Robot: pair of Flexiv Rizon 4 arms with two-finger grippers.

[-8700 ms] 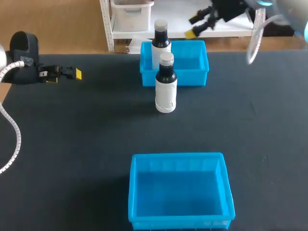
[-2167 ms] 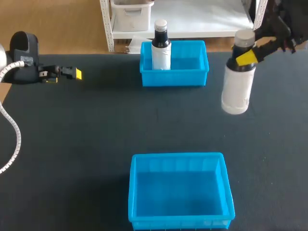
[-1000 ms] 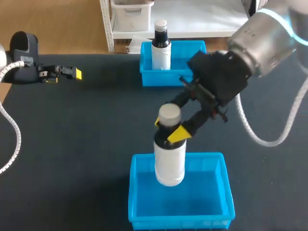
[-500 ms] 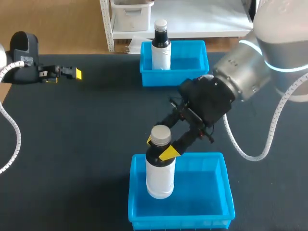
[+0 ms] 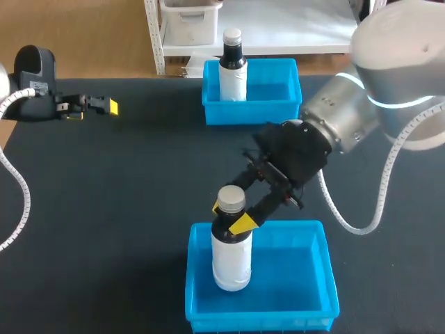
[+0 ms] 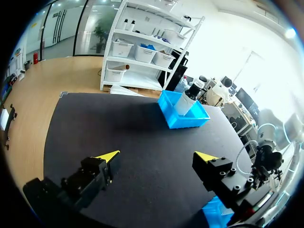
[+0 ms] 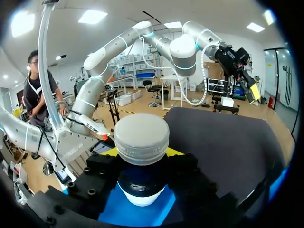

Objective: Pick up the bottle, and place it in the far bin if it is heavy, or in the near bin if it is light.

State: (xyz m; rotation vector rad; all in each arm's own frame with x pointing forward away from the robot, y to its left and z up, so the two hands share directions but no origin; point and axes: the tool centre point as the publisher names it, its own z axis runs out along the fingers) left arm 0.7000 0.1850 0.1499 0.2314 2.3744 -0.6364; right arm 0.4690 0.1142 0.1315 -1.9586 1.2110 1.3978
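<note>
In the head view, the white plastic bottle with a grey cap (image 5: 231, 254) is clamped at its dark neck by the right pincer (image 5: 230, 216) and held upright inside the near blue plastic bin (image 5: 329, 287). Only the release seems to be left. A similar second bottle (image 5: 233, 66) stands in the far blue bin (image 5: 278, 113) on the black matte bench (image 5: 125, 195). In the left wrist view, the left pincer (image 6: 156, 156) is spread wide and empty. In the right wrist view, the bottle's cap is seen between the fingers.
</note>
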